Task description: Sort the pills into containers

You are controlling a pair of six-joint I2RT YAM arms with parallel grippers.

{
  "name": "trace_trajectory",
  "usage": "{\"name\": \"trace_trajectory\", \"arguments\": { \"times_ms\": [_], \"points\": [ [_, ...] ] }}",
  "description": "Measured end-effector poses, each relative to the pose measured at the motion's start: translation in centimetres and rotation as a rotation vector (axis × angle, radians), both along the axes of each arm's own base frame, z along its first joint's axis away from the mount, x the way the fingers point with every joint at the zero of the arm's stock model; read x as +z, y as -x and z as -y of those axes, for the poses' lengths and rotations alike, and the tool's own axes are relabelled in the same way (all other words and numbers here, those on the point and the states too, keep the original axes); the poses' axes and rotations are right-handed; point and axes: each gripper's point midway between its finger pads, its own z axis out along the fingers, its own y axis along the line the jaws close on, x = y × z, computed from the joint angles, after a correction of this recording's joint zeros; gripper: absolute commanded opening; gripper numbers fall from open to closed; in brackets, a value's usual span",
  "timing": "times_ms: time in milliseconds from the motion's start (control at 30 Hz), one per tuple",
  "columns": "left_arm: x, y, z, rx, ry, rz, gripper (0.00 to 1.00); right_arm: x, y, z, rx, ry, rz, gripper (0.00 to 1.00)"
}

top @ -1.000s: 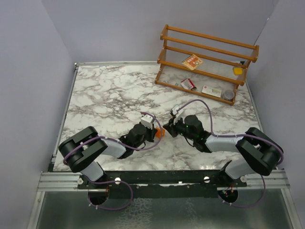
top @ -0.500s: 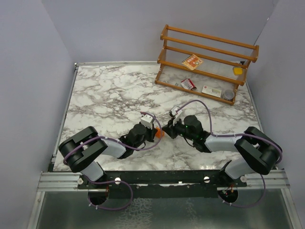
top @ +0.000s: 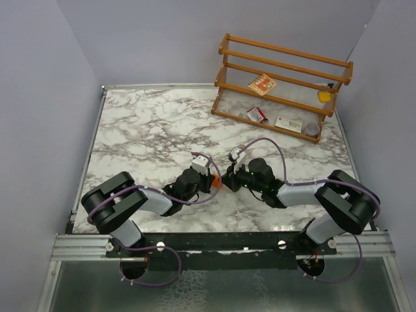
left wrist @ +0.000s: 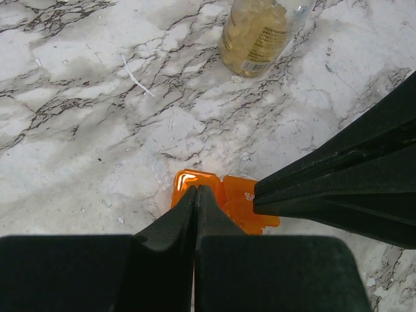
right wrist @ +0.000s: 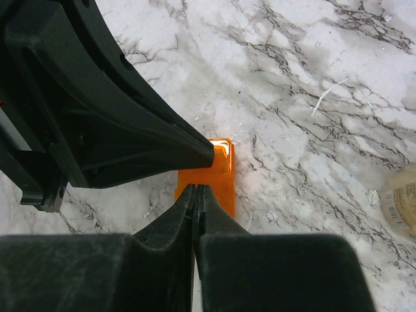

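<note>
Your right gripper (right wrist: 195,189) slid left, meeting the left gripper (left wrist: 196,190); both finger pairs pressed together, half hiding the tiny orange square box (left wrist: 235,197).

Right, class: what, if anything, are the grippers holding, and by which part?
The orange box, if anything. The left gripper is shut empty against the orange box at one side; the right gripper is shut at another edge, its grip uncertain.
</note>
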Motion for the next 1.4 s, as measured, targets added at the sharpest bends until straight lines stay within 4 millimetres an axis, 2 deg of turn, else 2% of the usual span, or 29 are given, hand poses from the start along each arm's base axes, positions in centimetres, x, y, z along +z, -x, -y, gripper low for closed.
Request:
{"name": "trace_trajectory", "arguments": {
  "times_ms": [233,533,900,1400],
  "points": [
    [0.0,0.0,0.0,0.003,0.0,0.001,0.0,-1.4,0.3,0.0,0.006,0.02,-0.036,0.01],
    [0.0,-0.1,0.0,0.004,0.0,0.001,0.0,-2.1,0.6,-0.3,0.016,0.022,-0.054,0.01],
    [0.0,-0.1,0.0,0.004,-0.001,0.001,0.0,-2.2,0.6,-0.9,0.013,0.0,-0.07,0.01],
    [0.0,0.0,-0.3,0.009,-0.007,-0.002,0.0,-2.3,0.2,-0.7,-0.038,-0.009,-0.093,0.01]
  ]
}}
